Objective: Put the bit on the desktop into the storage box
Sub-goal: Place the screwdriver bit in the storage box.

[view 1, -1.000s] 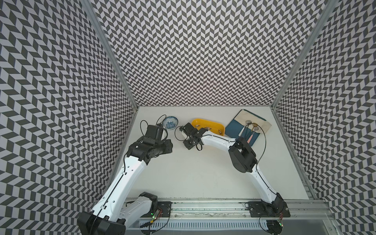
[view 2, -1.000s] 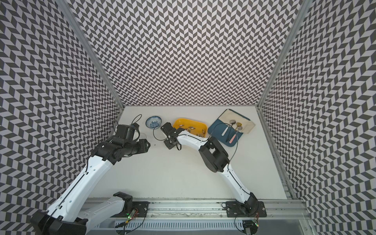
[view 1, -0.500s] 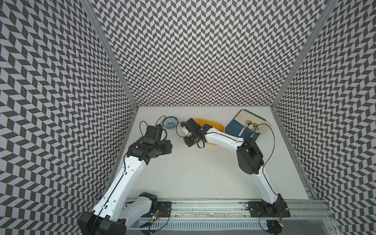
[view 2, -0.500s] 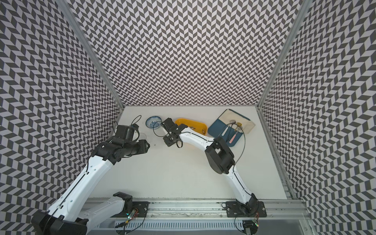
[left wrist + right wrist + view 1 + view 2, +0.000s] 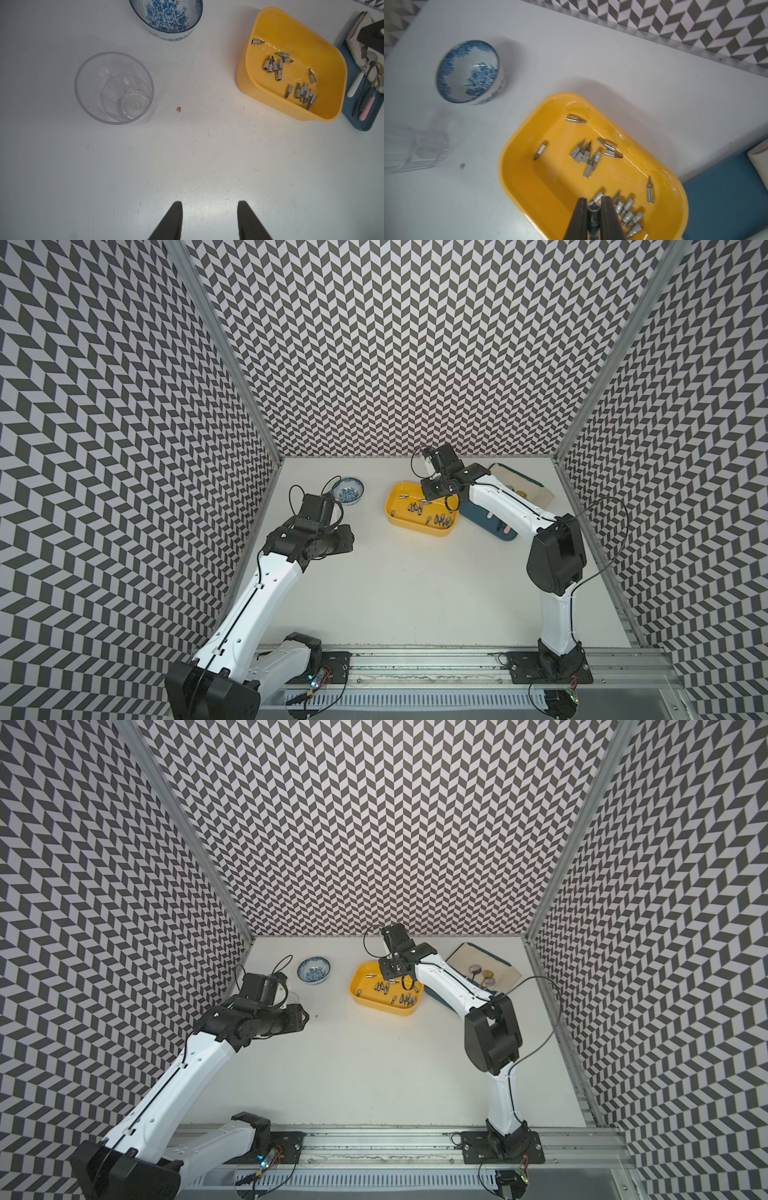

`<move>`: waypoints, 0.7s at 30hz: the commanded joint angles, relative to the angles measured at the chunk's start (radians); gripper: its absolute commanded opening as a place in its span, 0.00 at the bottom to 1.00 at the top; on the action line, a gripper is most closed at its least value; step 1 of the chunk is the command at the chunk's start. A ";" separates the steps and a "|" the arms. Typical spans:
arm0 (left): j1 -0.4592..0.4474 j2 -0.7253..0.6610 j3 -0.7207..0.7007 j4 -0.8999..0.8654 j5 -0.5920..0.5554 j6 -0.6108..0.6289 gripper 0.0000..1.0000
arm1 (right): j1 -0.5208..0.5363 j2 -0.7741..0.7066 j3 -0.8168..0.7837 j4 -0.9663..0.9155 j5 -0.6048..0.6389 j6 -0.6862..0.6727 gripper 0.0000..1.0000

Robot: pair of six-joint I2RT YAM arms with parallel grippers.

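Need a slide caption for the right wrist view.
Right tool, shut on a bit, over the storage box of loose bits; bowl and glass on the desktop beyond.

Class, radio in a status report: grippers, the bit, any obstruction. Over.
Right gripper shut on bit, above storage box. Left gripper open, empty. Nothing in the way.

No legible text or markings

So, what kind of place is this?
Probably a robot test cell, not a home: chevron-patterned walls enclose an off-white desktop, and a left arm and right arm are mounted on a metal rail at its front.
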 commanded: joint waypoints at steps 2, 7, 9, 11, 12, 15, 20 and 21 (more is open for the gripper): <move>0.004 0.007 0.016 0.030 0.015 0.013 0.47 | 0.002 0.041 -0.033 0.034 0.048 0.011 0.00; 0.004 -0.003 0.008 0.026 0.013 0.012 0.47 | -0.006 0.101 -0.037 0.053 0.059 0.020 0.00; 0.004 -0.010 0.000 0.023 0.010 0.012 0.47 | -0.006 0.112 -0.046 0.065 0.063 0.025 0.00; 0.004 -0.013 -0.006 0.022 0.009 0.014 0.47 | -0.007 0.123 -0.048 0.068 0.071 0.028 0.00; 0.004 -0.014 -0.008 0.020 0.011 0.015 0.47 | -0.008 0.130 -0.048 0.069 0.073 0.029 0.00; 0.004 -0.019 -0.015 0.021 0.010 0.015 0.47 | -0.008 0.146 -0.052 0.070 0.080 0.028 0.00; 0.004 -0.021 -0.018 0.021 0.011 0.012 0.47 | -0.008 0.172 -0.068 0.073 0.080 0.025 0.00; 0.003 -0.021 -0.019 0.022 0.013 0.013 0.47 | -0.008 0.175 -0.072 0.074 0.080 0.025 0.00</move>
